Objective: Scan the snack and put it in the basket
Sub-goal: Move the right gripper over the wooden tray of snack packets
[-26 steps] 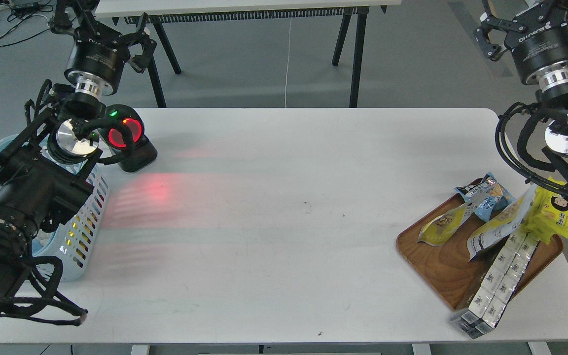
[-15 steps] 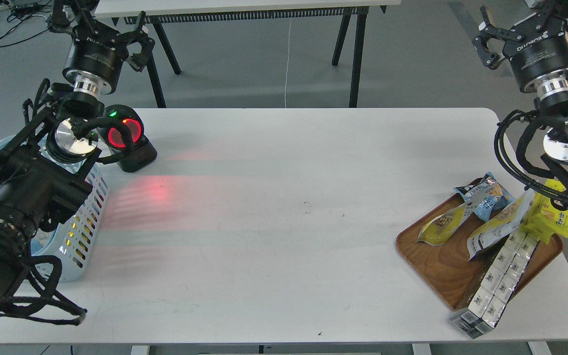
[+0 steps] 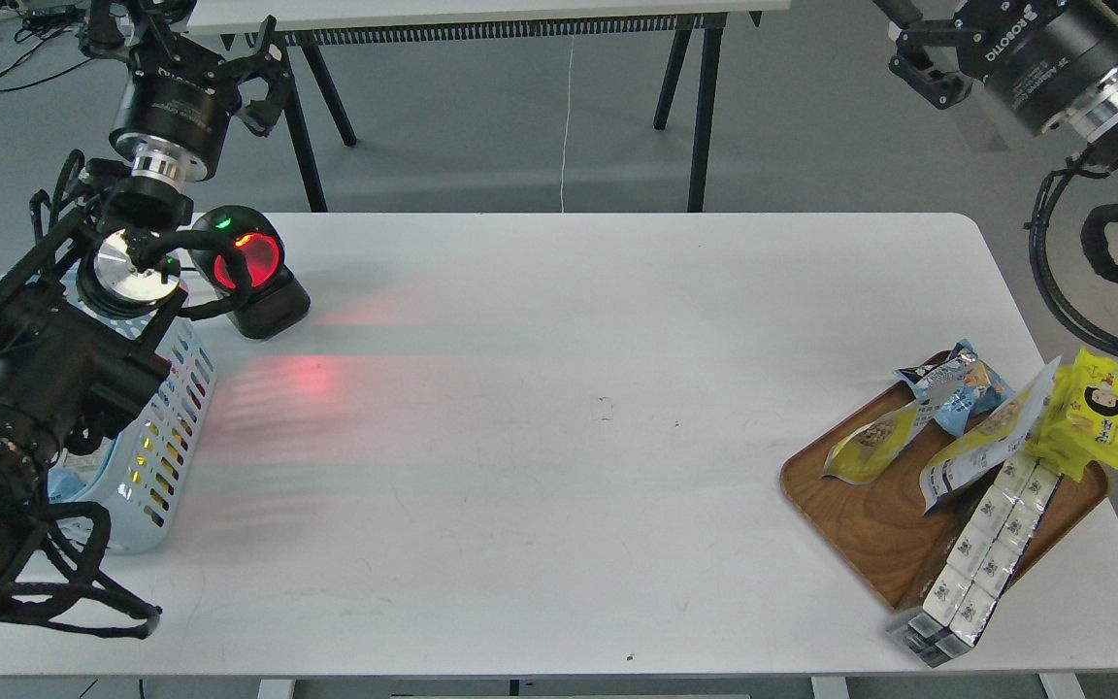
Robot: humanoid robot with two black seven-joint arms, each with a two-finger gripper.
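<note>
Two flat yellow snack pouches lie on the brown wooden tray (image 3: 860,529) at the right. One snack (image 3: 871,442) shows its round picture of brown balls. The other (image 3: 984,445) leans beside it, its white printed part showing. The light blue basket (image 3: 176,427) stands at the table's left edge, mostly hidden by my left arm. My left gripper (image 3: 180,44) is open and empty, high above the back left corner. My right gripper (image 3: 957,39) is at the top right, far above the tray, open and empty, with one finger cut off by the frame edge.
A black scanner (image 3: 250,272) with a red glowing window stands behind the basket and casts red light on the table. The tray also holds a blue snack bag (image 3: 962,383), a bright yellow pack with a cartoon face (image 3: 1095,413) and a row of white packs (image 3: 981,549) overhanging its front.
</note>
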